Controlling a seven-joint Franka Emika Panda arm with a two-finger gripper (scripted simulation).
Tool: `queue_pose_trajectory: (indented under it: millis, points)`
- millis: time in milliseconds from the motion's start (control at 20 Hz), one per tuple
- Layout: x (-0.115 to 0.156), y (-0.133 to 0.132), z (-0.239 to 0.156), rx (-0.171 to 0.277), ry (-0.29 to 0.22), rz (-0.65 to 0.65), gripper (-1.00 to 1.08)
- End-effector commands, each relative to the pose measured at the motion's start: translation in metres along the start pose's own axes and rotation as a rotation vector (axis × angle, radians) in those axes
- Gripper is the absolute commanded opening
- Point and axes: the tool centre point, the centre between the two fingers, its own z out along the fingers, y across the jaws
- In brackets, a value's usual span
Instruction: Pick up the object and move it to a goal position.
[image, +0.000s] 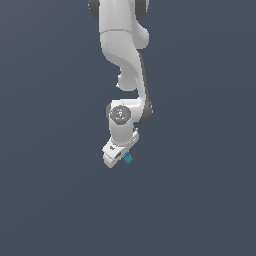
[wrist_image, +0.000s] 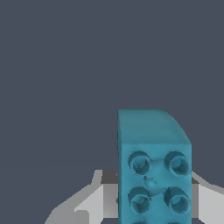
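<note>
arm (image: 125, 60) hanging down, gripper (image: 121, 156) clamped, tilted

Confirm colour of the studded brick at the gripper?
Teal-blue brick, plain with round studs; clearest in the wrist view.

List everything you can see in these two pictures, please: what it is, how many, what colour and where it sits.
brick: one, teal-blue with round studs, between the gripper's fingers; in the exterior view it is a tiny speck at the arm's lower end.
background: one plain dark grey-blue surface filling both views.
robot arm: one, white with dark joints, reaching down from the top of the exterior view.
gripper: one, white and grey, fingers on either side of the brick.
</note>
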Motion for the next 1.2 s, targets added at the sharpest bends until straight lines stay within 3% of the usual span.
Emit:
queue_pose_trajectory:
  millis: [0, 650, 1150]
  points:
    - [0.0, 0.0, 0.0, -0.001, 0.001, 0.0, -1.0]
    - [-0.001, 0.0, -0.006, -0.001, 0.001, 0.0, -1.0]
    - [-0.008, -0.006, -0.058, -0.001, -0.001, -0.001, -1.0]
